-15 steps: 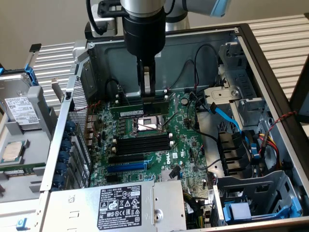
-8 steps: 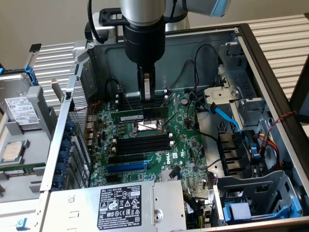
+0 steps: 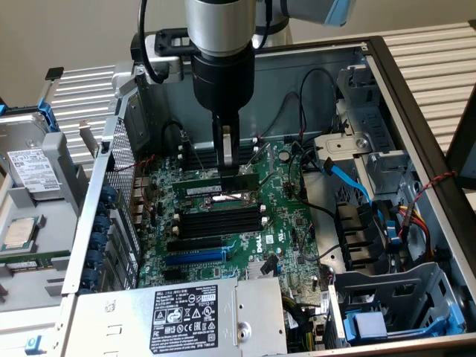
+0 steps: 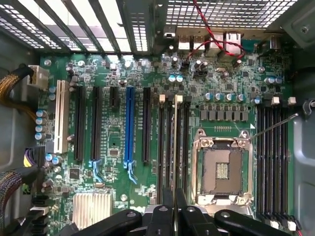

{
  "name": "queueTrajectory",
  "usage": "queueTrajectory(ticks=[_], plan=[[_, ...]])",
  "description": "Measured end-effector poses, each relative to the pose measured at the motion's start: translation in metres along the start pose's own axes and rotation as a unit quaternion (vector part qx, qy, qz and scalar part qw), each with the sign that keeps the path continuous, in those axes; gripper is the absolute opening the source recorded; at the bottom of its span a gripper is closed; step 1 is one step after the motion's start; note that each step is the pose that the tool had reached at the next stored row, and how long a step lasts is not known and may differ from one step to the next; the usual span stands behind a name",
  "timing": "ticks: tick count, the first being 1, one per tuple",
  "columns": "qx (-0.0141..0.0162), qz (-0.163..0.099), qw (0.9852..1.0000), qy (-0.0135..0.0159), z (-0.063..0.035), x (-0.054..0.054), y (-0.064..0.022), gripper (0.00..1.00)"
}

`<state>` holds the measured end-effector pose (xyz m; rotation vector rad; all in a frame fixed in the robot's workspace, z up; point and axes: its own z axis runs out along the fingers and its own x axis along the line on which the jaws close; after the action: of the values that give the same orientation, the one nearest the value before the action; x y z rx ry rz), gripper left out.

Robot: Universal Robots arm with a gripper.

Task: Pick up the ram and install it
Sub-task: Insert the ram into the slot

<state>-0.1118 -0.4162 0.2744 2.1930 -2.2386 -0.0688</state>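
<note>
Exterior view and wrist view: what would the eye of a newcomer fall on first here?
First, the silver arm that reaches down from above into the open computer case, in the middle of the exterior view. Its jaws are shut on the ram, a thin green stick beside the bare processor socket. The blue expansion slot stands out on the green motherboard.

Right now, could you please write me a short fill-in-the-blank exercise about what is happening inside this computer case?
1. The claw is ___ on the memory stick.
2. The processor socket next to the memory stick is ___, with no chip in it.
3. Apart from one white slot, the only coloured slot on the board is ___.
Missing words: shut; empty; blue.
</note>
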Motion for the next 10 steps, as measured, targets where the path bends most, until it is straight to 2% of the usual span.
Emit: queueTrajectory(ticks=[10], plan=[[0.0,-0.001,1.0,0.0,0.0137,0.003,-0.0004,0.13]])
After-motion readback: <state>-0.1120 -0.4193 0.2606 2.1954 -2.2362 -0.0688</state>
